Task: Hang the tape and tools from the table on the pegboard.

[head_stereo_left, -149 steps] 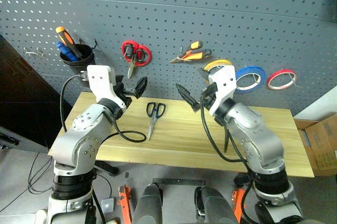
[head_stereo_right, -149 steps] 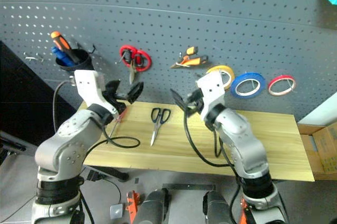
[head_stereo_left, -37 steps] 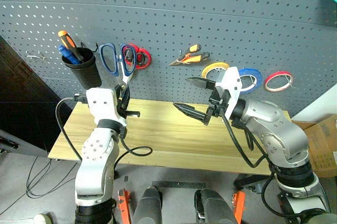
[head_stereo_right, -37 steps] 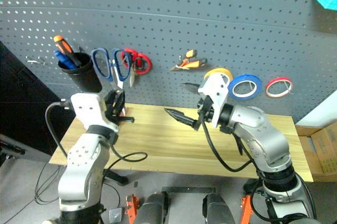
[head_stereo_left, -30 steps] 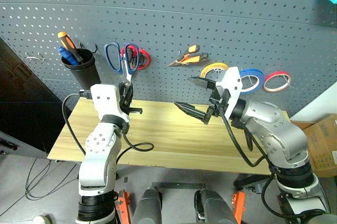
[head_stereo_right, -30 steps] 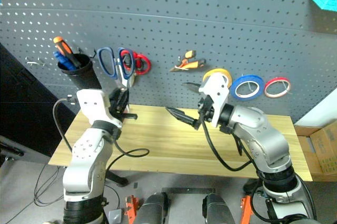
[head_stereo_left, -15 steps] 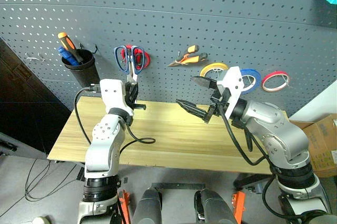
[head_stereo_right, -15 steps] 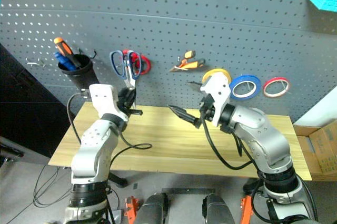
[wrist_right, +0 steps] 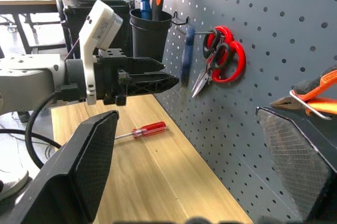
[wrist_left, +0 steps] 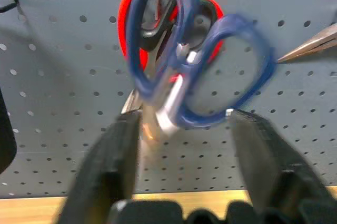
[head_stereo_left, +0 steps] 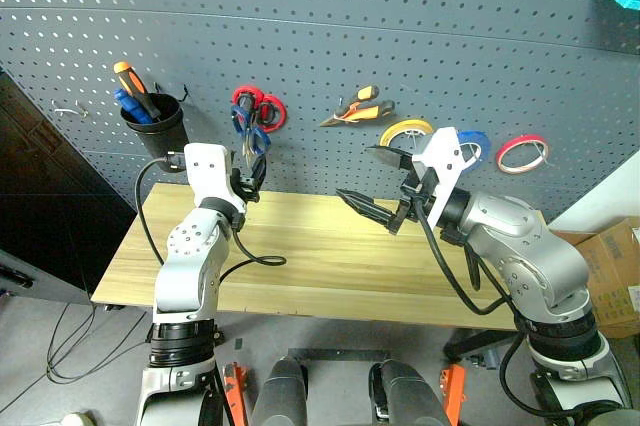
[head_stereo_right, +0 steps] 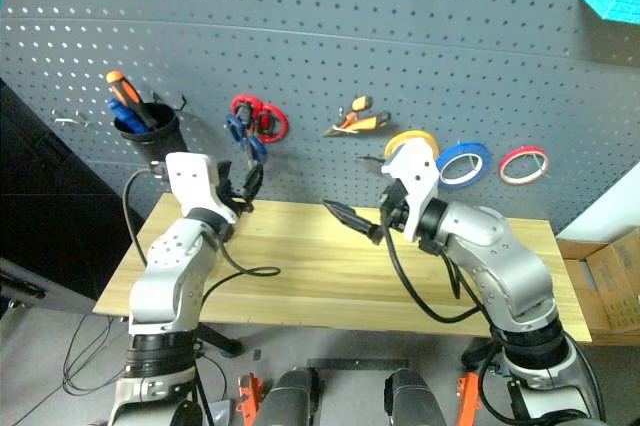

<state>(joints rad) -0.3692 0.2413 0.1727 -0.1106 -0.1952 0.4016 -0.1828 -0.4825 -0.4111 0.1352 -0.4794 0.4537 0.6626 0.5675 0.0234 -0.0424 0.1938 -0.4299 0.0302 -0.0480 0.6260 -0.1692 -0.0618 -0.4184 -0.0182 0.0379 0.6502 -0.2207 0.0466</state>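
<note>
Both head eyes look forward and down over the surface at the pegboard. The left wrist camera sits close against that pegboard; the right wrist camera looks along it.

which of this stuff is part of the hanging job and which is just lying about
Job: blue-handled scissors, pliers, blue tape, red-handled screwdriver, table, pegboard.

Just there: red scissors, black cup of screwdrivers, yellow tape, red tape.

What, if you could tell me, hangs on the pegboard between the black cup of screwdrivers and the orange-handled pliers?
Two pairs of scissors share that stretch in the left eye view: the blue-handled scissors hang over the red-handled scissors, with the left gripper open just below them.
</note>
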